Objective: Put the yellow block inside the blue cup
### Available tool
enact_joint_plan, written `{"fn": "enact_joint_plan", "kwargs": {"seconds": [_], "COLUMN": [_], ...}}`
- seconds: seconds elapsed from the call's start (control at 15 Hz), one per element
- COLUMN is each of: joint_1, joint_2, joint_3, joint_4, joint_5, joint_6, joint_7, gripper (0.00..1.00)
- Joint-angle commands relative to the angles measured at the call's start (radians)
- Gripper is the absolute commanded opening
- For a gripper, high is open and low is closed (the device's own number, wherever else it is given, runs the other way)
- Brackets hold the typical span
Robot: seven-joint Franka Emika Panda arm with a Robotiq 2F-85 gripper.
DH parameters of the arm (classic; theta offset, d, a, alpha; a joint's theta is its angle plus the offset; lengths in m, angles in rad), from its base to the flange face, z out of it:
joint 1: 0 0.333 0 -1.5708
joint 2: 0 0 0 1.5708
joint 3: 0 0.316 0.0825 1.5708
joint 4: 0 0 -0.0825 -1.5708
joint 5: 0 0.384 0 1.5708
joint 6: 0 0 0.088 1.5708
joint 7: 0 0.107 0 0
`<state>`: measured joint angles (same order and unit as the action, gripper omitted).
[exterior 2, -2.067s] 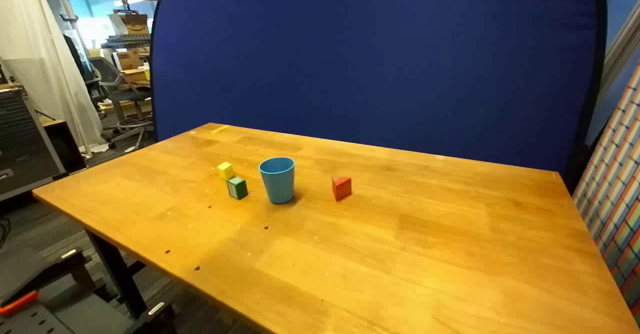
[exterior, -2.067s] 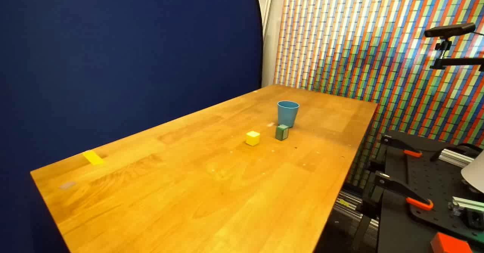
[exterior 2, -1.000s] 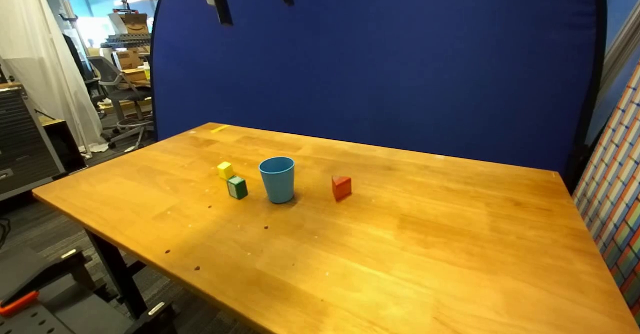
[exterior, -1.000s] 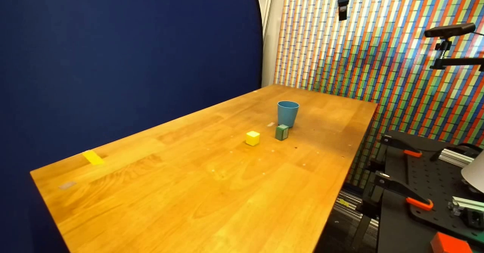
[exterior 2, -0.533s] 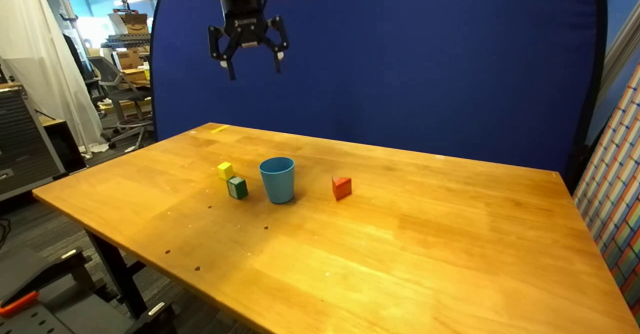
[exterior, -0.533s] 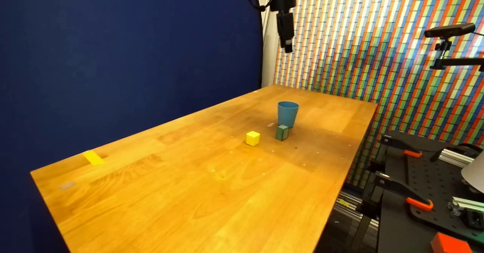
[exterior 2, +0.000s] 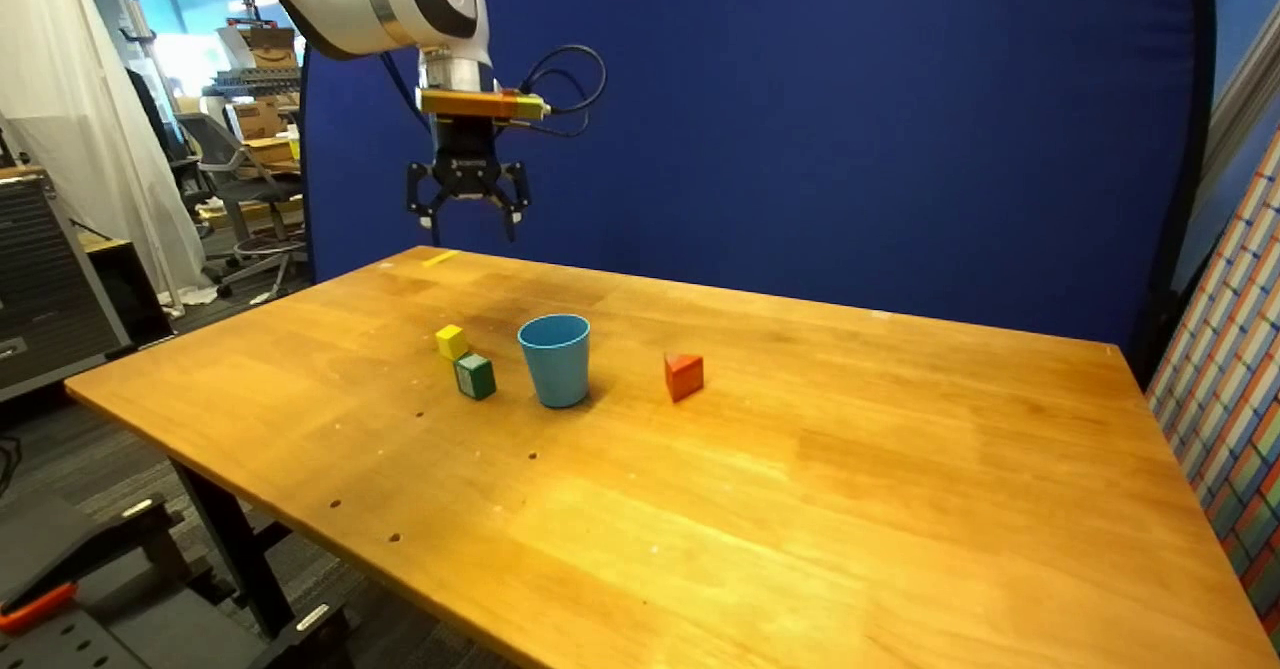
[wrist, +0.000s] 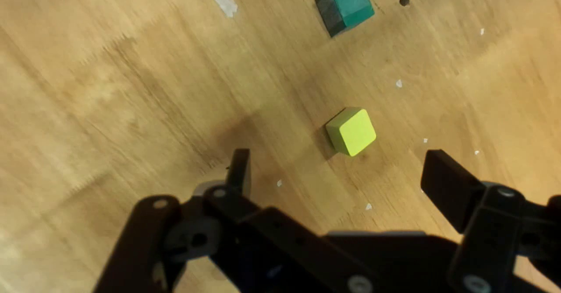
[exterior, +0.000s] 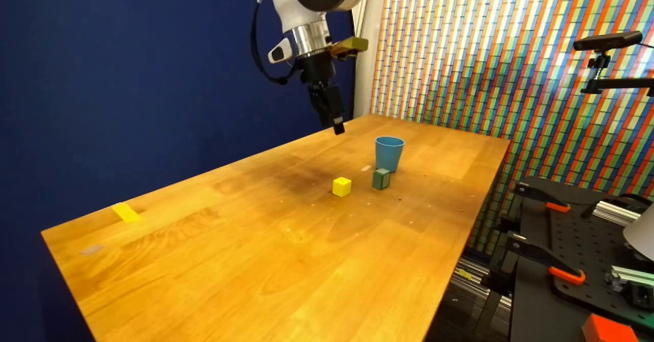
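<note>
Fingers [wrist: 451,188], black and angular, are hovering spread. A yellow cube [wrist: 353,132] is sitting near a blue plastic cup [exterior 2: 556,367].

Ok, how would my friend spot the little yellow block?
On the wooden table, find the blue cup. Near it sits a green block. Close to that is the yellow block, a small cube, the only bright yellow one.
</note>
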<state>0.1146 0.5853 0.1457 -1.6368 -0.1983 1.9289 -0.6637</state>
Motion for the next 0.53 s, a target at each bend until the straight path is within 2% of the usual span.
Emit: {"fn": "enact_joint_plan", "kwargs": {"seconds": [0.0,0.47], "joint_1": [0.037,0.035], "joint_2": [0.127,0.166], "joint_3": [-0.008,0.002], "joint_4": [0.142,0.118], "joint_5": [-0.073,-0.125], "joint_6": [-0.063,-0.048], "joint_7": [-0.008,-0.024], "gripper": [1.0,1.0]}}
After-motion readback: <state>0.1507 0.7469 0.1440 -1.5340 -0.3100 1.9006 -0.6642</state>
